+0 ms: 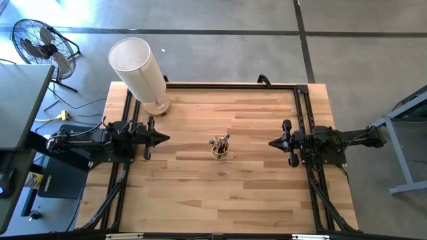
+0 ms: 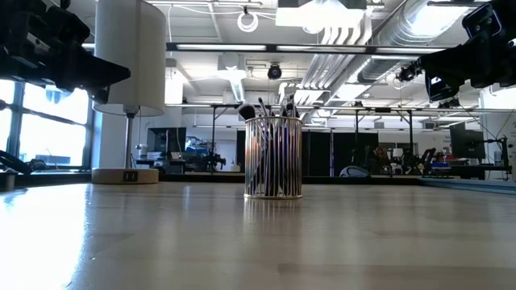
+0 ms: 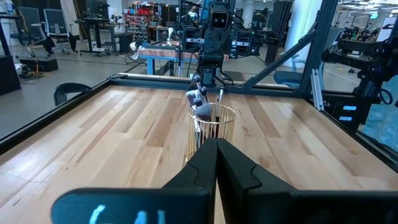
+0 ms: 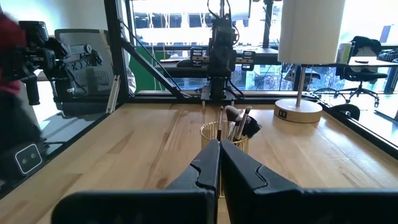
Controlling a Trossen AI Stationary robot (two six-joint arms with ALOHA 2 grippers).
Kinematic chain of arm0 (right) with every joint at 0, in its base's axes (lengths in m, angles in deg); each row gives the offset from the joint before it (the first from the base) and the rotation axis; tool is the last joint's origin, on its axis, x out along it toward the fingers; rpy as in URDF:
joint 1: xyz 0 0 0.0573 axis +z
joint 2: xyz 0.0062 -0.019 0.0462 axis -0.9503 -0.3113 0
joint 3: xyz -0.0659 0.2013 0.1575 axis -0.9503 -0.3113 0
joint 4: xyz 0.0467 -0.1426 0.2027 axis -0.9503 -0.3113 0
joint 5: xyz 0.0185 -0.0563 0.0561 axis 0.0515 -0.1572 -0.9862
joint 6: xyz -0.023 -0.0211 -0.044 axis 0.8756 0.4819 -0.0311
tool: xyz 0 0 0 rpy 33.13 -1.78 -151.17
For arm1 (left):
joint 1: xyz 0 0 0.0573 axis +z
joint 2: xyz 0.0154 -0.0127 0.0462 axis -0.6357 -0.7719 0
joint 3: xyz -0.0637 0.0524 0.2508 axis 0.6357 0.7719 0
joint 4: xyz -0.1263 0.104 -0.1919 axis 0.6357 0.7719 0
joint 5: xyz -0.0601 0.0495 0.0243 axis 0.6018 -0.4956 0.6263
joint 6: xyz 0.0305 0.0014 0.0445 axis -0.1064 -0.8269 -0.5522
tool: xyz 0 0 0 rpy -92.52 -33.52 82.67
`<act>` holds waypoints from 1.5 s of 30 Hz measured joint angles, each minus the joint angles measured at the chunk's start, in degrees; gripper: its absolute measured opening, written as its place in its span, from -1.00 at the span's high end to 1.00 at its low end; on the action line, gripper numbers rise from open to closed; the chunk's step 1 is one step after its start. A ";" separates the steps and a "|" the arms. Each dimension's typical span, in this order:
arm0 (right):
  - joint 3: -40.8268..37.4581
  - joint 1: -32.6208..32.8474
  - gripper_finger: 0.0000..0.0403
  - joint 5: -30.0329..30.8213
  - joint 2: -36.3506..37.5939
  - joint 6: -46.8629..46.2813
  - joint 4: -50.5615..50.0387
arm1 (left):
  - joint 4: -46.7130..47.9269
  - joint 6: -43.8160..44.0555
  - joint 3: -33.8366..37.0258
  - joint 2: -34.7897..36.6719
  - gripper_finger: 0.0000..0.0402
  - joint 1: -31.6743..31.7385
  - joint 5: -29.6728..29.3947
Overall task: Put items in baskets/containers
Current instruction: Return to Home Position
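I see the brushes (image 1: 219, 141) standing in the wire cup (image 1: 221, 153), centre of the table (image 1: 253, 193). L gripper (image 1: 163, 139) on left side, R gripper (image 1: 272, 143) on right, both well apart from cup, fingers pinched together, empty. White lamp (image 1: 140, 70) far left.

Cup (image 2: 273, 161): gold wire, upright, centre of the table (image 1: 267, 193).
Brushes (image 2: 270, 107): bunched upright inside it, bristle tips above the rim.
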 joint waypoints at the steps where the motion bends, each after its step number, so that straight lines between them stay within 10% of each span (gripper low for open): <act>1: 0.00 0.00 0.96 0.00 0.00 0.00 0.00 | 0.00 0.00 0.00 0.00 1.00 0.00 0.00; 45: 0.00 0.00 0.98 0.00 0.00 -0.01 0.01 | 0.00 0.02 -0.02 -0.01 1.00 -1.89 -0.15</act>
